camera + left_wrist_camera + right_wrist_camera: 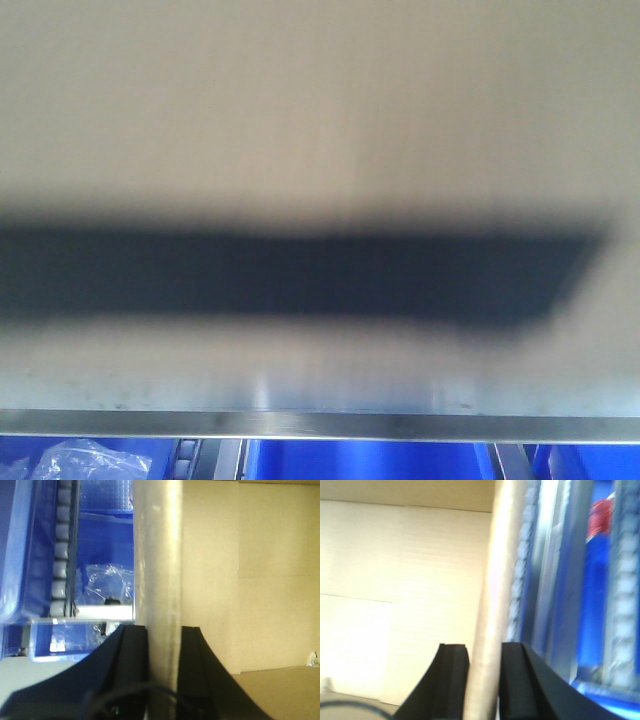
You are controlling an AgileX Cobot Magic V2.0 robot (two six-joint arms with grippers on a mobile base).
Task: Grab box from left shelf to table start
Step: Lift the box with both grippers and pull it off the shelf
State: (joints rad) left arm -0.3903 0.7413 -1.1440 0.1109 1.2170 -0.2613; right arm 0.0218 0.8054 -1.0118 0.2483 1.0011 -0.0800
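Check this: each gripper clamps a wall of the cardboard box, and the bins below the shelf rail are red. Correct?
Only the colour is wrong: in the front-facing view the bins below the shelf rail are blue. The left gripper and right gripper each clamp a cardboard box wall.

In the front view the box [320, 120] fills the upper and middle frame, with its printed panel [300, 280] lying across the middle. The shelf rail [320, 425] runs along the bottom beneath it. Bins [370, 460] sit below the rail, and a bag [85, 465] lies in the lower-left one. In each wrist view a side of the box stands upright at centre, touched on both sides by the left fingers [132, 670] or right fingers [452, 680]. A roller track [62, 550] sits upper left in the left wrist view.
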